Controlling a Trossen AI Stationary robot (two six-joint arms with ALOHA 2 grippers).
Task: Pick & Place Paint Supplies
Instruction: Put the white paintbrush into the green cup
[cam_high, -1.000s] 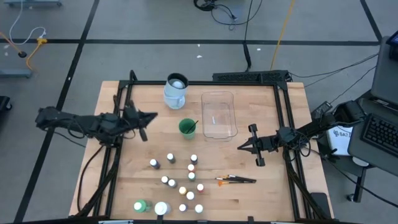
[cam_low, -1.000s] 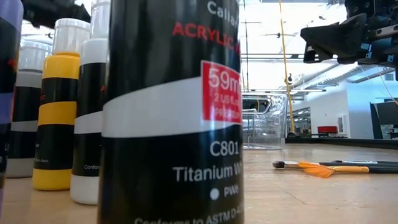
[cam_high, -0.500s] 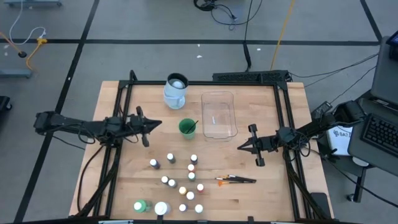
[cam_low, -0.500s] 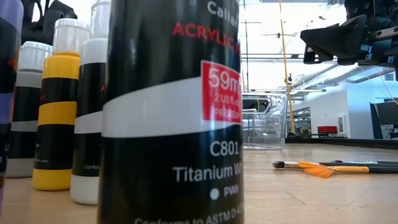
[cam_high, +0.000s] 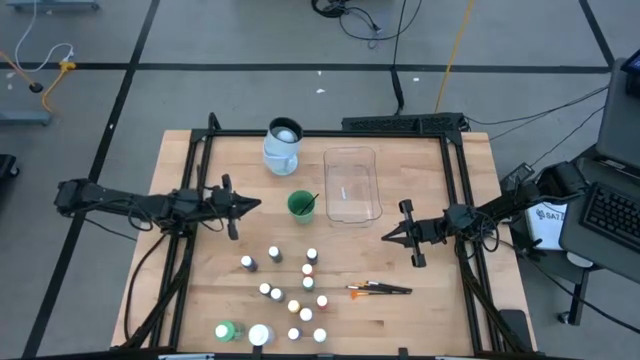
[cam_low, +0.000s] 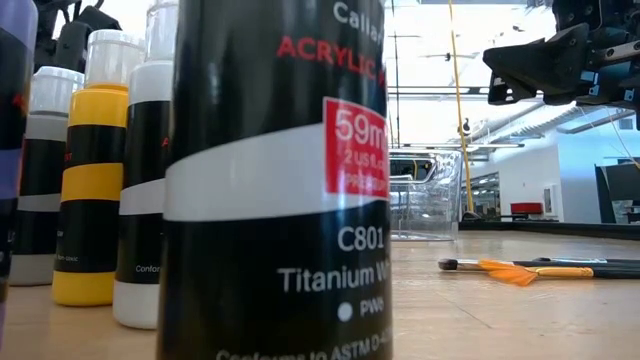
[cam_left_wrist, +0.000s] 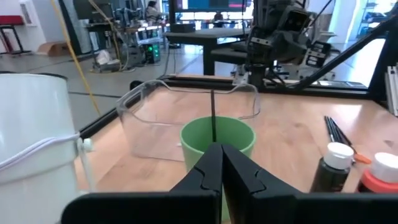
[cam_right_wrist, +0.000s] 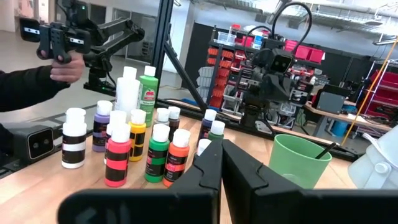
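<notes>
bright, even light — low view backlit, foreground blurred.

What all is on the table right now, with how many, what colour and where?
Small paint bottles: about a dozen, white caps, mixed colours, near middle of the table.
Green bottle: one, near edge, left of the white jar.
White jar: one, near edge.
Brushes: a few, dark with orange tips, right of the small bottles.
Green cup: one, a thin dark stick in it, centre.
Jug: one, pale blue-white, far side.
Clear tub: one, right of the jug.
Left gripper: jaws shut, beside the cup.
Right gripper: jaws shut, below the tub.
</notes>
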